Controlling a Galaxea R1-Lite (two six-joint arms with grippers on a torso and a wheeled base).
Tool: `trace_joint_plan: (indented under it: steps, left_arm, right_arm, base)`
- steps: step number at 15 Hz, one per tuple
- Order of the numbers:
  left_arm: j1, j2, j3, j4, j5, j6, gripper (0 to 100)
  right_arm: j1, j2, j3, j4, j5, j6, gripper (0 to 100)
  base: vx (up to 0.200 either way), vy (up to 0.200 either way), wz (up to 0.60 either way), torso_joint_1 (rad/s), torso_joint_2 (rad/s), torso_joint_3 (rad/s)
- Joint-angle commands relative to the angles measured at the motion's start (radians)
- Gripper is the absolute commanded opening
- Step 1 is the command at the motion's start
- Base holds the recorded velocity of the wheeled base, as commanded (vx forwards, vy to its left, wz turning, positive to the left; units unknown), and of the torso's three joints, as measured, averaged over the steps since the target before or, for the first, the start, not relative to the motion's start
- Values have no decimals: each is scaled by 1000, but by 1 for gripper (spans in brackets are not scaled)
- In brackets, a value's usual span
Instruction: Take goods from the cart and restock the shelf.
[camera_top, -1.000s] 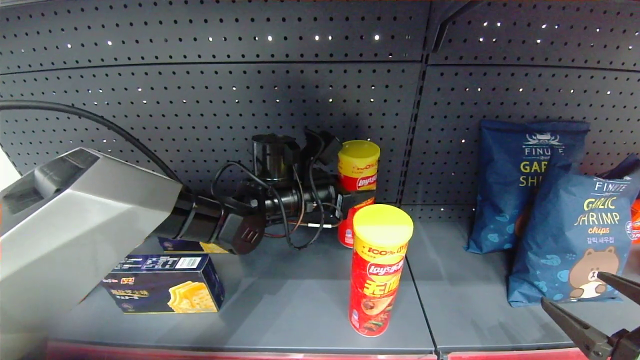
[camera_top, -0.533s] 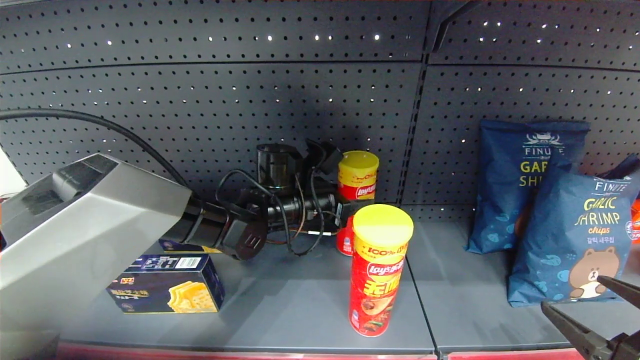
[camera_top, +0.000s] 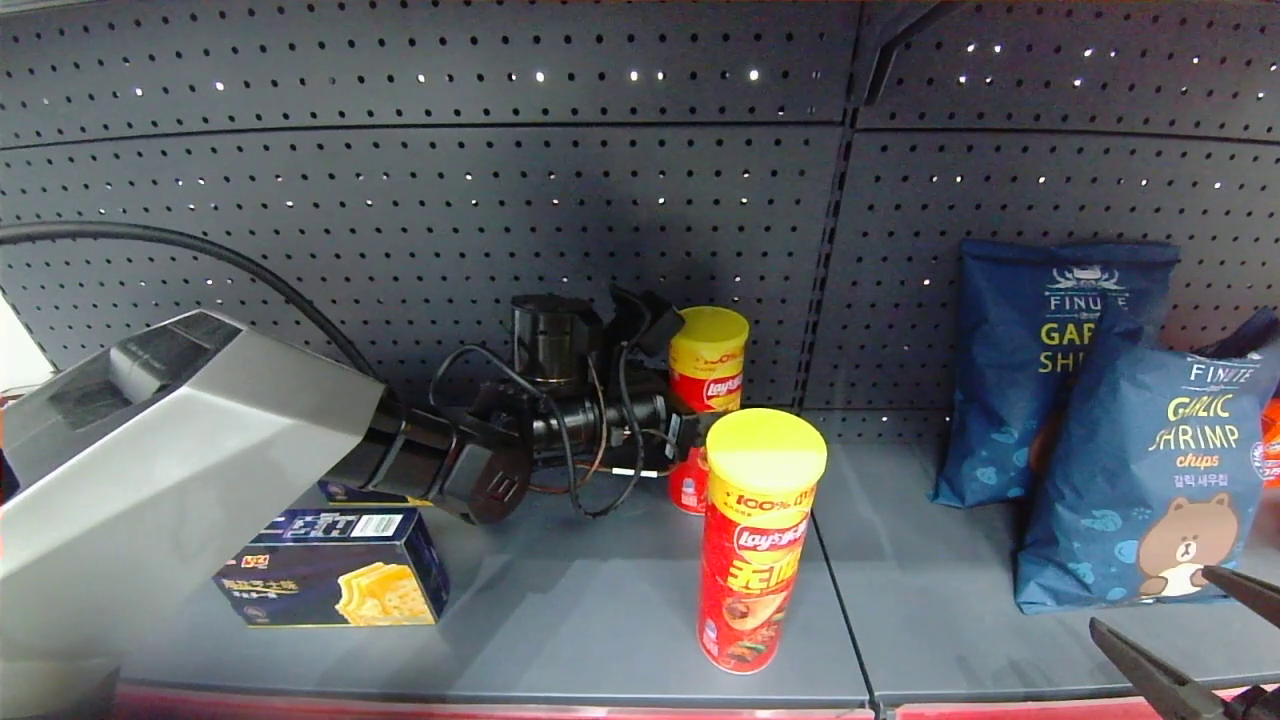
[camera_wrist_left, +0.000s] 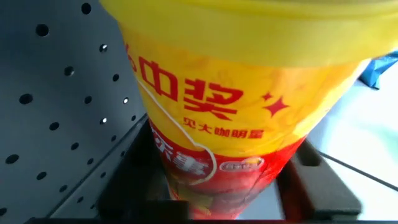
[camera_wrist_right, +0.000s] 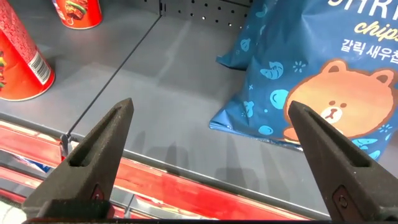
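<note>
Now, from the lower left: a cracker box (camera_top: 330, 565) lies on the shelf (camera_top: 560, 610). At centre, the left gripper (camera_top: 686, 425) is opening around the rear chips can (camera_top: 708, 360) by the pegboard (camera_top: 400, 200), just behind the front chips can (camera_top: 760, 540). Whether its base is seated I cannot tell. Best to finish releasing it, then back straight out without brushing the front chips can. Chip bags (camera_top: 1140, 480) stand at right; the right gripper (camera_top: 1195, 625), lower right, gapes wide, empty.
</note>
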Motion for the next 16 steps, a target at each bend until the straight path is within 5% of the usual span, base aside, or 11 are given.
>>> trace_joint_plan:
  steps: [1, 7, 13, 16]
  left_arm:
    - [-2, 1, 0, -2, 1, -1, 100]
    - [-2, -44, 42, -2, 2, -1, 100]
    - [20, -207, 258, -98, 11, -2, 100]
    - [76, -323, 382, -133, 8, -2, 100]
  right_arm:
    - [1, 0, 0, -1, 0, 0, 100]
    - [7, 10, -14, -1, 1, 0, 100]
    - [7, 44, -41, 0, 0, 1, 100]
    - [12, 130, -90, 0, 0, 0, 100]
  base:
    - [0, 0, 0, 0, 0, 0]
    - [0, 0, 0, 0, 0, 0]
    - [0, 0, 0, 0, 0, 0]
    - [0, 0, 0, 0, 0, 0]
